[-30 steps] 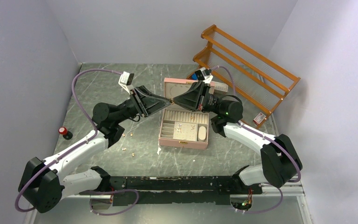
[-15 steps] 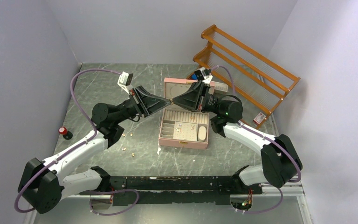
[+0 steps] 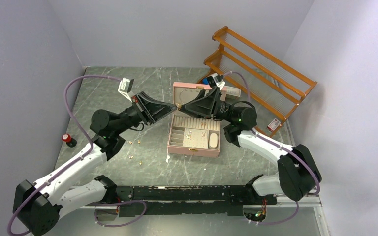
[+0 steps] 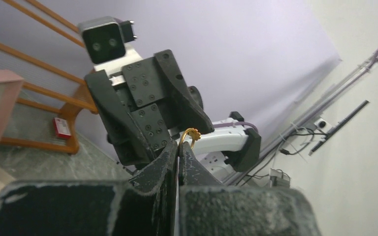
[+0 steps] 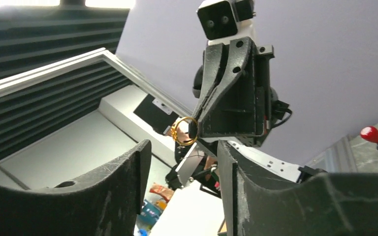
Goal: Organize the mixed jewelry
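Readable text, numbers, brands, signs: none in any of my three views. Entry one: a small red-and-white tag (image 3: 274, 125) at the foot of the orange wooden rack (image 3: 270, 55). Seen from above, its print is too small to make out. From my left wrist camera the same tag shows only as a red and white patch, with no letters resolved. Entry two: the camera housings on my two wrists, whose faces show no marking I can read.

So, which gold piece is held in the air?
The ring pinched in the left gripper, raised off the table; the other gold pieces lie on the table or in the pink box.
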